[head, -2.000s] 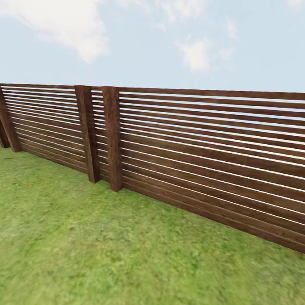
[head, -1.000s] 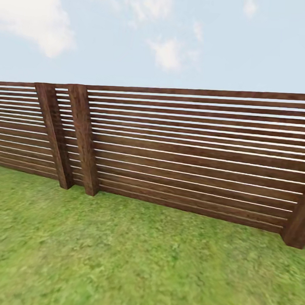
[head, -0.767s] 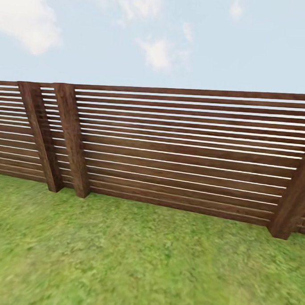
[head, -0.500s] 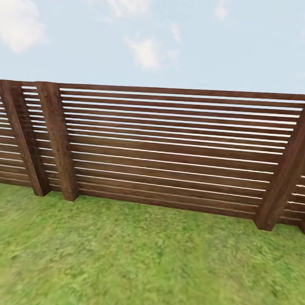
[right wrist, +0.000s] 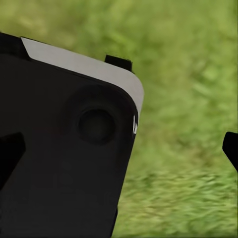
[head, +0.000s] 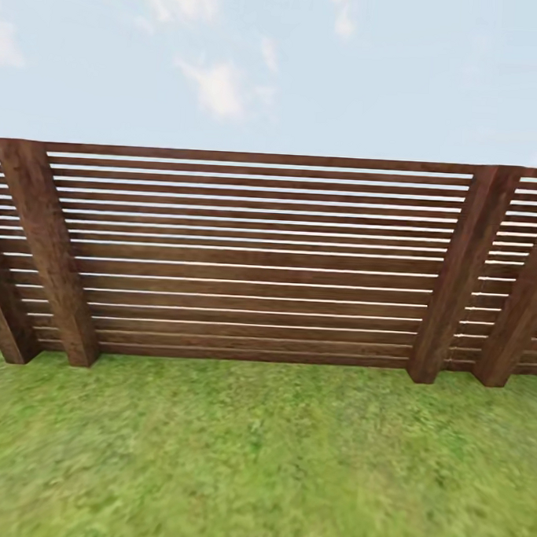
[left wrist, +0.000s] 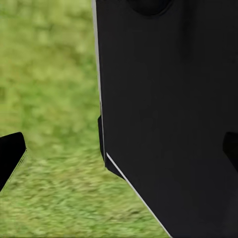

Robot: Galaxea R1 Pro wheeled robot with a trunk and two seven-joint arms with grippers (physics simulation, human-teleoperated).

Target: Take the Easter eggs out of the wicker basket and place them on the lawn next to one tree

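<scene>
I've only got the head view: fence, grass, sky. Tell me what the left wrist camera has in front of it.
Observer: The left pincer faces the lawn, with a large black robot panel close in front of the camera.
Operator: Give me the pincer's state.
Observer: Its fingertips stand wide apart, gripping nothing.
Operator: Now report the right one.
Observer: The right pincer is open as well, over grass, beside a black housing with a pale edge and a round recess.
</scene>
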